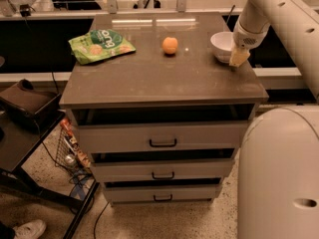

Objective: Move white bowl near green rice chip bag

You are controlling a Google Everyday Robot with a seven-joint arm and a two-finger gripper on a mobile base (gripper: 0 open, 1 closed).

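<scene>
Glossy white bowl (222, 45) upright just beside the gripper (239, 58), on its picture-left, by the desk (164, 83) right edge; gripper apart or together, cannot tell. Orange fruit (170, 45) further left, well apart from gripper. Green rice chip bag (99, 45) farthest left, lying flat

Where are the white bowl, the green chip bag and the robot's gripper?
white bowl (221, 43): camera view, inside of its left wall.
green rice chip bag (101, 45): camera view, middle of its front.
gripper (239, 58): camera view, tip, by the bowl's right side.
</scene>
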